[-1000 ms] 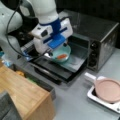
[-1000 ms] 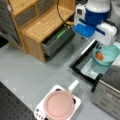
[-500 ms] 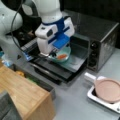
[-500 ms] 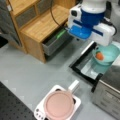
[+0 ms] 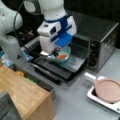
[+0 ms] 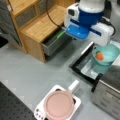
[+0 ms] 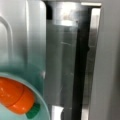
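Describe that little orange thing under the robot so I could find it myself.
Start at the dark metal toaster oven with its door folded down flat. Above that door, under the white-and-blue claw, hangs a shallow teal bowl. Inside it lies the small orange toy carrot with a green stem end, the only bright orange item near the oven.

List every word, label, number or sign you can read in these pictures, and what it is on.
None can be read.
Toaster oven: the knobs on its front show no markings that can be made out.
Gripper, over the teal bowl with the toy carrot: no lettering shows.
White stove under the pink pan: small dark marks at its corner, too blurred to read.
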Controlling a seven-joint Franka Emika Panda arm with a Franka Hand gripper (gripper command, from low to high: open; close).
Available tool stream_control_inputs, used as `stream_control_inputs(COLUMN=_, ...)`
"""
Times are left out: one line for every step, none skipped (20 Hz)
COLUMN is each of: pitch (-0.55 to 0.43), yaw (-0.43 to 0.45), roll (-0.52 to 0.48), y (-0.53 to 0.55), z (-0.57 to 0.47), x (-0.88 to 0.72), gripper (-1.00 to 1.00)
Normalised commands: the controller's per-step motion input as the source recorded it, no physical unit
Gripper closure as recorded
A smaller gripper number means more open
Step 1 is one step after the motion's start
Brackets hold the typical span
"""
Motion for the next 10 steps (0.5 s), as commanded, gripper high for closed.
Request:
stream_control_inputs(pitch=0.242, yaw=0.060, roll=0.019, y=-0.06, z=0.16, x=0.42, gripper=-1.00)
stream_control_inputs(pitch=0.247, yaw=0.054, roll=0.025, y=-0.03, z=0.17, x=0.43, gripper=-1.00)
stream_control_inputs(pitch=0.254, yaw=0.052, roll=0.017, y=0.00, z=0.17, x=0.43, gripper=-1.00)
stream_control_inputs(pitch=0.253, yaw=0.074, roll=-0.022, y=0.01, z=0.16, x=0.42, gripper=-1.00)
stream_control_inputs(pitch=0.256, yaw=0.089, roll=-0.046, y=0.02, z=0.16, x=0.41, gripper=-1.00)
stream_control_inputs(pitch=0.255, yaw=0.091, roll=-0.056, y=0.01, z=0.16, x=0.38, gripper=-1.00)
stream_control_inputs(pitch=0.265, yaw=0.102, roll=-0.076, y=0.01, z=0.16, x=0.36, gripper=-1.00)
stream_control_inputs(pitch=0.266, yaw=0.111, roll=-0.099, y=-0.01, z=0.16, x=0.34, gripper=-1.00)
stream_control_inputs(pitch=0.269, yaw=0.118, roll=-0.119, y=-0.01, z=0.16, x=0.33, gripper=-1.00)
stream_control_inputs(pitch=0.256, yaw=0.120, roll=-0.120, y=-0.01, z=0.16, x=0.32, gripper=-1.00)
